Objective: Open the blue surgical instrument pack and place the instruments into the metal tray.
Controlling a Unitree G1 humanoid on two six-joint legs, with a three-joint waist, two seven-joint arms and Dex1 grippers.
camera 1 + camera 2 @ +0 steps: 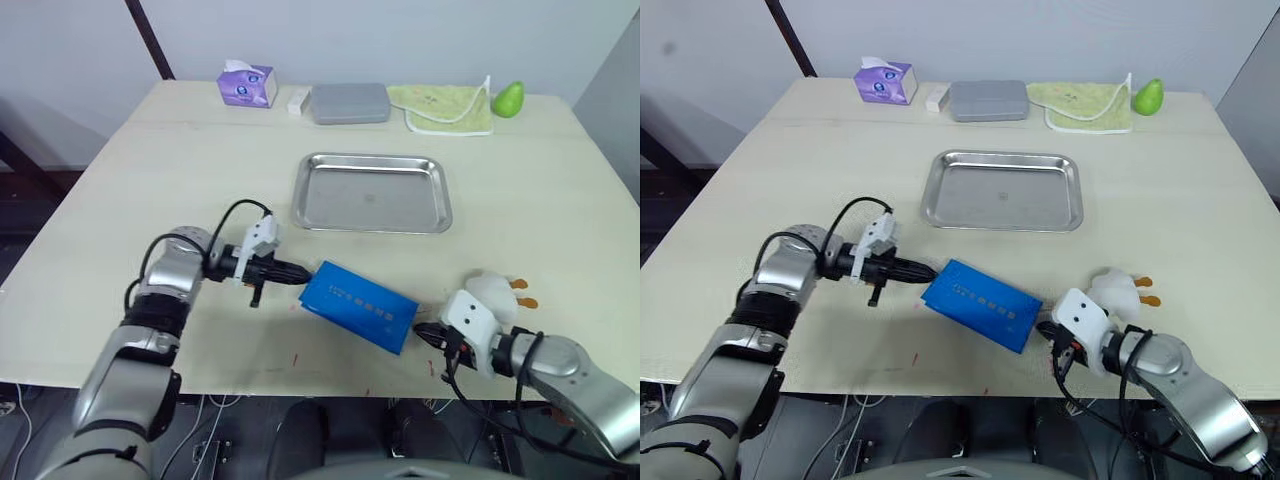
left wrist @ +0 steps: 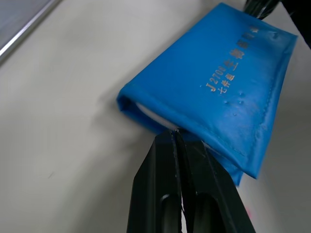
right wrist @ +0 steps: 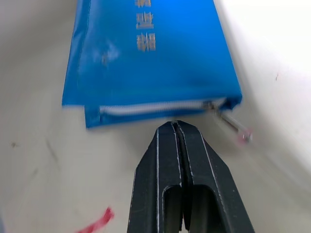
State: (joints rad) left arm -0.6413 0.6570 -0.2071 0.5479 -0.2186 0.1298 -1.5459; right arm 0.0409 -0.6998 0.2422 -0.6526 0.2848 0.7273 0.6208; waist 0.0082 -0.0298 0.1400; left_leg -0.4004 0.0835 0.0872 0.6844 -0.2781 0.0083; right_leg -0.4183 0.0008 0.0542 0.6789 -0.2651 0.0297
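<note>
Left wrist view: blue pack (image 2: 218,92) folded over on table (image 1: 120,200), left gripper (image 2: 177,133) pinched closed touching its edge, right gripper (image 3: 176,125) closed too, just short of it.

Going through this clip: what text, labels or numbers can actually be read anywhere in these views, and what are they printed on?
"J2700": start of the pale printed line on the blue surgical instrument pack, read in the left wrist view.
The characters that follow it on the pack, in two rows: too blurred to read.
The same print in the right wrist view and both eye views: too small or cut off to read.
Purple tissue box: printed pattern, no legible words.
</note>
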